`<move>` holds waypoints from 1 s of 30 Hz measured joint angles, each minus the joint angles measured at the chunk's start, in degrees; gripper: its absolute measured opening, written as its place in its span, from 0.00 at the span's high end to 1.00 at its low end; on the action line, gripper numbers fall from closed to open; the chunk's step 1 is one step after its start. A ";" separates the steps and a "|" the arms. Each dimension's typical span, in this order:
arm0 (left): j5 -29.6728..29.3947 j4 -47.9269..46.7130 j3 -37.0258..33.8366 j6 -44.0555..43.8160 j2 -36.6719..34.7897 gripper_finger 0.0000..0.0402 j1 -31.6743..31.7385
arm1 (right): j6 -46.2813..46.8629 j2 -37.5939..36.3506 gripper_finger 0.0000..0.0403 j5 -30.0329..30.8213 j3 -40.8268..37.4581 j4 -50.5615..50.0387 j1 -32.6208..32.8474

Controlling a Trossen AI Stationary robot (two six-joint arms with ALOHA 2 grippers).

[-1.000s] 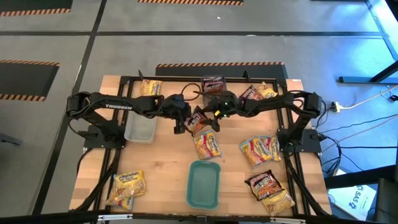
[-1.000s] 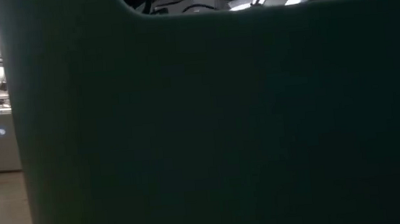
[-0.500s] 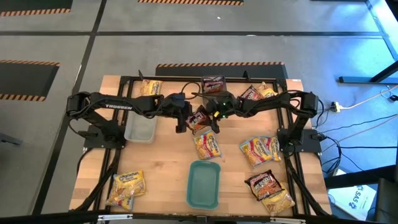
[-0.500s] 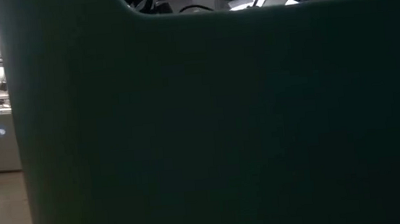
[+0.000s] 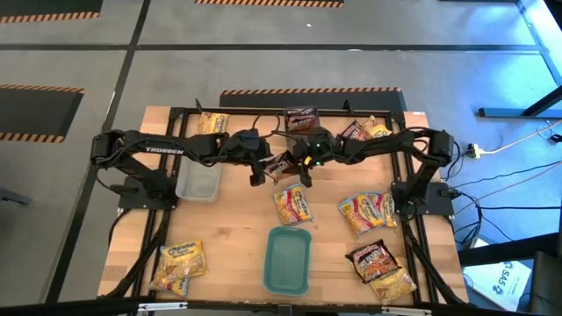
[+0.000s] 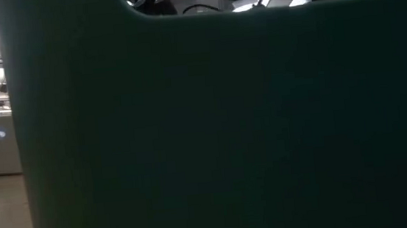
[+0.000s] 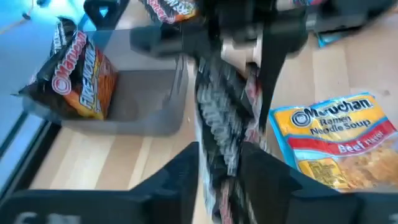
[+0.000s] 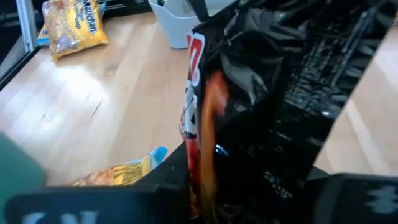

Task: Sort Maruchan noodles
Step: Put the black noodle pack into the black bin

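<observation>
Upper centre of the counter (image 5: 237, 237): right tool (image 5: 301, 167) grips one dark noodle packet (image 5: 281, 164), left tool is letting go of it.

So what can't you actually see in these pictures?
- Low view: the teal tray fills nearly the whole picture and hides the table.
- High view: both grippers meet at a dark packet, too small to tell which one grips it.
- Right wrist view: that packet blocks most of the scene; its print is blurred.
- Left wrist view: motion blur hides the packet's label.
</observation>
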 joint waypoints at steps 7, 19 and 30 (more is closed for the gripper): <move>-4.32 -8.02 -0.26 -6.31 -10.01 0.63 0.20 | -5.69 -10.89 0.77 2.95 -1.94 -9.87 -0.67; -12.93 13.82 -18.04 -16.17 -20.12 0.63 0.73 | -5.87 -26.70 0.76 7.54 -9.91 -5.76 -4.36; -15.16 17.69 -17.98 -15.94 -19.43 0.61 1.63 | -8.48 -27.08 0.76 7.92 -10.03 -4.36 -5.03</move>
